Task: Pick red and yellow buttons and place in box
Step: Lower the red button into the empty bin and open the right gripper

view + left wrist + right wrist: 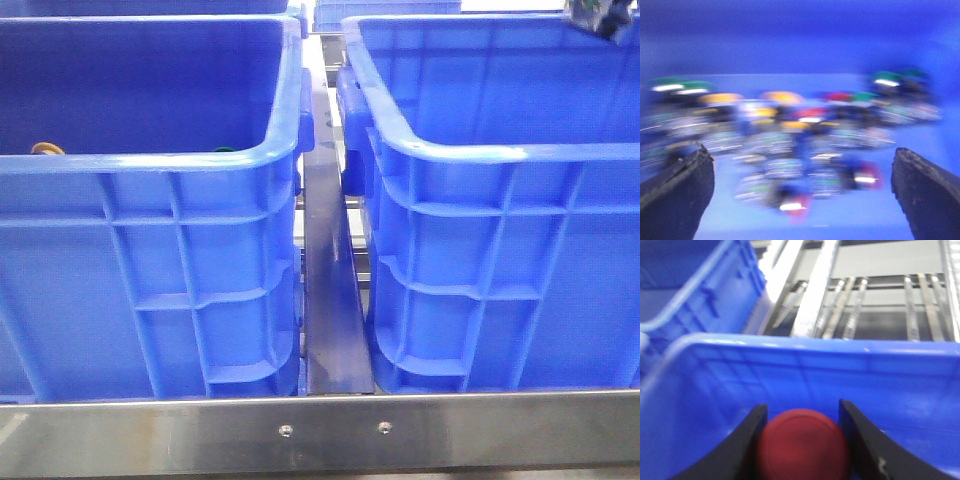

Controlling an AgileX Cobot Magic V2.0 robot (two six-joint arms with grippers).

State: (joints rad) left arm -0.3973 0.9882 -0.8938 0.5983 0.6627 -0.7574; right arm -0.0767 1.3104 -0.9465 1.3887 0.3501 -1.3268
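Note:
My right gripper (801,409) is shut on a dark red button (805,445) and holds it above the inside of a blue crate (805,365). In the front view only a bit of this gripper (598,16) shows, over the far right corner of the right box (480,150). My left gripper (802,197) is open and empty, high above the left crate (150,160), over a motion-blurred pile of buttons. In that pile are yellow caps (720,98) and red caps (867,175). A yellow cap (45,148) peeks over the left crate's front rim.
Green-capped buttons (887,79) lie among the pile, and one (222,151) shows in the front view. A metal rail (335,300) runs between the two crates. A steel bar (320,430) crosses the front. Metal roller rails (840,305) lie beyond the right crate.

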